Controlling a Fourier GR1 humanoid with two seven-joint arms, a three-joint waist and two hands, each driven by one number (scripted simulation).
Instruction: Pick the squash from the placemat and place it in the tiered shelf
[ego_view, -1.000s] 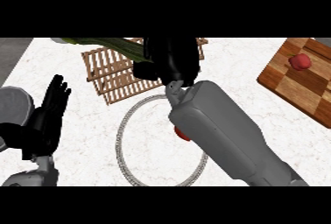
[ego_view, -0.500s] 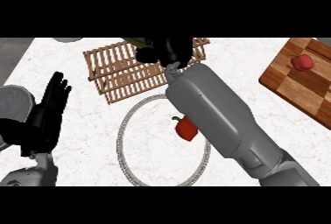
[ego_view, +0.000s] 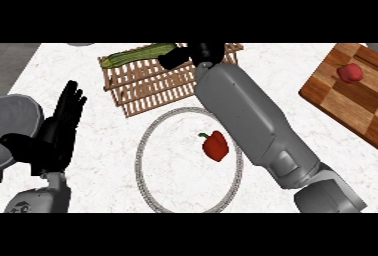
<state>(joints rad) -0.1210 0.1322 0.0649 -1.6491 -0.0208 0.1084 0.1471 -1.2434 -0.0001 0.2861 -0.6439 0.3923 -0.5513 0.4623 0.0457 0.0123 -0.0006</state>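
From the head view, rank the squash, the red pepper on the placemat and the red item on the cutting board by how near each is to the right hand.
1. The squash: at the right hand, just to its left, over the wooden shelf.
2. The red item on the cutting board: far right.
3. The red pepper: below, on the round placemat, beside the forearm.

Two smooth grey forearms, rounded casings, thicker cuff segment near elbow on right arm. Black hands: left hand (ego_view: 57, 131) long slim fingers; right hand (ego_view: 198, 53) black, blocky, glossy.
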